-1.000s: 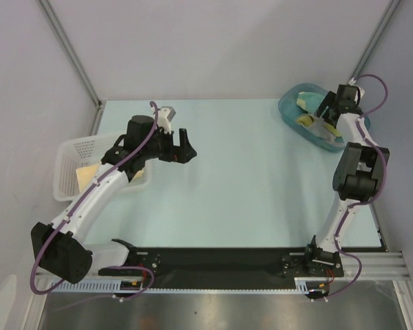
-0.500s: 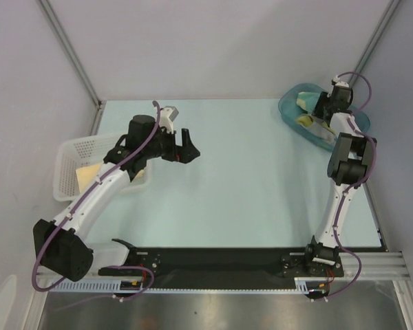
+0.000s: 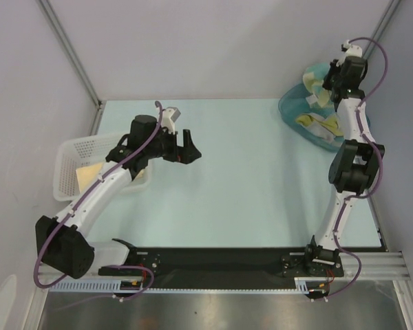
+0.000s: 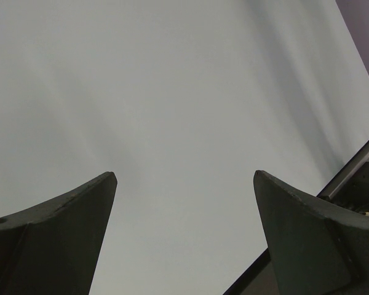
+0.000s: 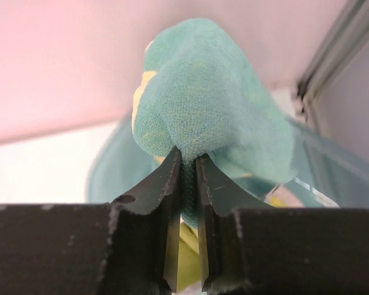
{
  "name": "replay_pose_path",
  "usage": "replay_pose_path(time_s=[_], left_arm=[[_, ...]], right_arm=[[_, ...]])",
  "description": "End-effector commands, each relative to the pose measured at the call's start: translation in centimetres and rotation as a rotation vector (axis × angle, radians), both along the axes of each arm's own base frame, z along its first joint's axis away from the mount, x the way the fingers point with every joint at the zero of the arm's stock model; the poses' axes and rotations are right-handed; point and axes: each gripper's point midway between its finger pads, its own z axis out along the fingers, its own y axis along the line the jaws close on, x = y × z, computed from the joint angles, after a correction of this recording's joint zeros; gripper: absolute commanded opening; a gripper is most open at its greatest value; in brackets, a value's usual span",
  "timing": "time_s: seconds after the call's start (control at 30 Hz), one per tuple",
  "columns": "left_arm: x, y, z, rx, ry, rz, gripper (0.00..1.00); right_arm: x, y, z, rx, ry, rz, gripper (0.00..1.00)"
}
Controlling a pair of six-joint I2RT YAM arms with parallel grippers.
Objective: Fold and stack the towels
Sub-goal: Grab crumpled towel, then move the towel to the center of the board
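Right wrist view: our right tool [image 5: 186, 157] pinches a teal-and-yellow towel [image 5: 215, 98] above the tub [image 3: 287, 113]; our left tool [image 4: 184, 174] hangs spread over the bench [image 4: 172, 74].

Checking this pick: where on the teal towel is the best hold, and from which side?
A raised fold on its top, taken from above, as the right gripper has it. The teal towel is soft and bunched, so a pinched ridge is the only firm part it offers, and the tub walls would likely hinder a sideways approach. A corner might suit folding better, but none shows clearly.
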Motion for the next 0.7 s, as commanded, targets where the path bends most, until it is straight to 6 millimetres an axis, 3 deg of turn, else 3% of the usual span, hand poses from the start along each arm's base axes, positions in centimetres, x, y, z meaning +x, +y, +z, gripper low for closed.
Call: replay_pose_path(time_s=[0.0, 0.07, 0.2, 0.27, 0.3, 0.33, 0.37, 0.4, 0.43, 0.47, 0.53, 0.57, 0.63, 0.67], left_arm=[[-0.4, -0.4, 2.4, -0.044, -0.086, -0.033, 1.00], [-0.5, -0.5, 2.5, -0.053, -0.085, -0.037, 1.00], [-0.7, -1.0, 3.1, -0.120, -0.070, -0.058, 1.00], [-0.9, -1.1, 3.2, -0.150, -0.054, -0.064, 1.00], [-0.6, -0.8, 3.6, -0.176, -0.055, -0.049, 1.00], [-0.8, -0.9, 4.0, -0.199, -0.057, -0.063, 1.00], [-0.8, -0.8, 3.8, -0.214, -0.050, -0.065, 1.00], [-0.4, -0.5, 4.4, -0.243, -0.060, -0.053, 1.00], [-0.5, -0.5, 4.6, -0.258, -0.061, -0.060, 1.00], [-0.5, -0.5, 4.7, -0.272, -0.056, -0.071, 1.00], [-0.6, -0.4, 4.9, -0.282, -0.055, -0.079, 0.98], [-0.7, -0.5, 4.8, -0.283, -0.051, -0.094, 0.98], [-0.8, -0.5, 4.6, -0.282, -0.041, -0.091, 0.97], [-0.9, -0.5, 4.3, -0.277, -0.029, -0.089, 0.96]], right_arm=[[-2.2, 1.6, 12.3, -0.082, -0.223, 0.022, 0.15], [-3.4, 1.8, 14.1, -0.087, -0.240, 0.016, 0.14], [-5.5, 3.9, 17.2, -0.084, -0.267, 0.062, 0.11], [-7.2, 6.6, 18.9, -0.078, -0.273, 0.111, 0.10], [-8.0, 7.8, 18.8, -0.070, -0.249, 0.138, 0.10], [-8.7, 10.5, 18.5, -0.059, -0.230, 0.193, 0.10], [-10.2, 12.0, 19.6, -0.042, -0.235, 0.225, 0.11], [-11.1, 13.7, 19.3, -0.022, -0.216, 0.253, 0.11], [-12.0, 15.7, 16.6, 0.005, -0.134, 0.291, 0.12], [-14.2, 19.0, 17.2, 0.029, -0.133, 0.349, 0.13], [-16.5, 21.7, 14.7, 0.078, -0.061, 0.376, 0.14], [-18.7, 23.8, 11.6, 0.087, 0.008, 0.385, 0.15], [-20.7, 26.0, 9.2, 0.176, 0.058, 0.398, 0.16], [-22.6, 27.8, 4.7, 0.185, 0.155, 0.448, 0.16]])
